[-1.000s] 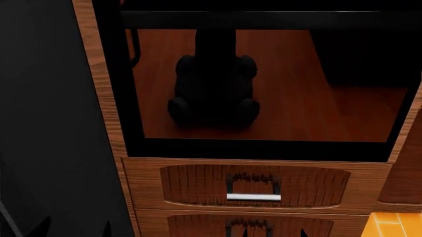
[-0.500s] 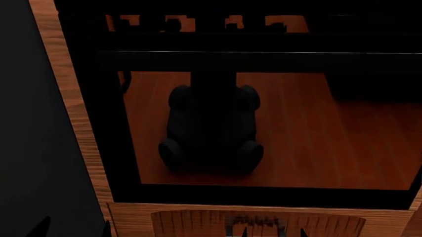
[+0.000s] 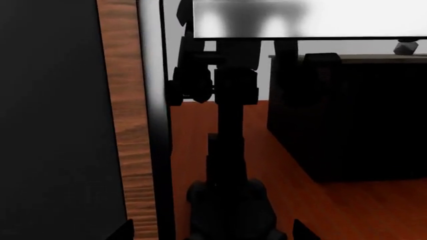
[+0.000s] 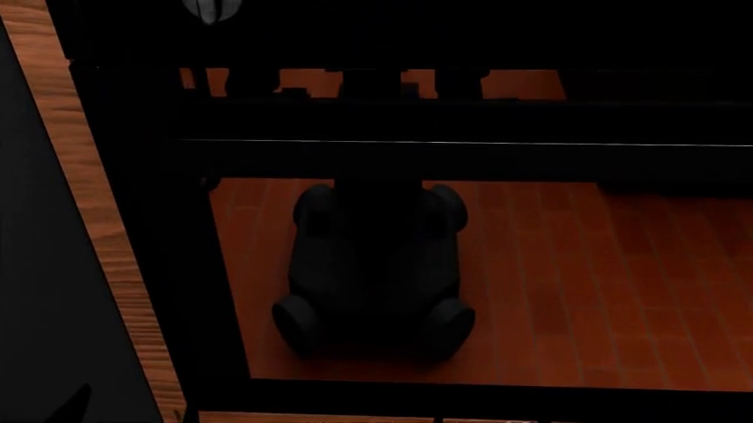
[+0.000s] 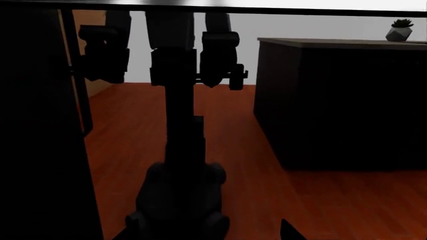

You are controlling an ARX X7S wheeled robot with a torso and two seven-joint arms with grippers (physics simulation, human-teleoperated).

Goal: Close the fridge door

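Drawers out of view; oven glass (image 4: 565, 291) reflects robot.

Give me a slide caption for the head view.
Head camera facing a glossy dark glass panel that reflects the robot's own base, framed by a wood cabinet edge.

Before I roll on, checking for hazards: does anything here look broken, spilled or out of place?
Nothing stands out. The dark figure in the glossy panel is only the robot's reflection; the wooden trim looks intact.

Both grippers cut off, state unclear
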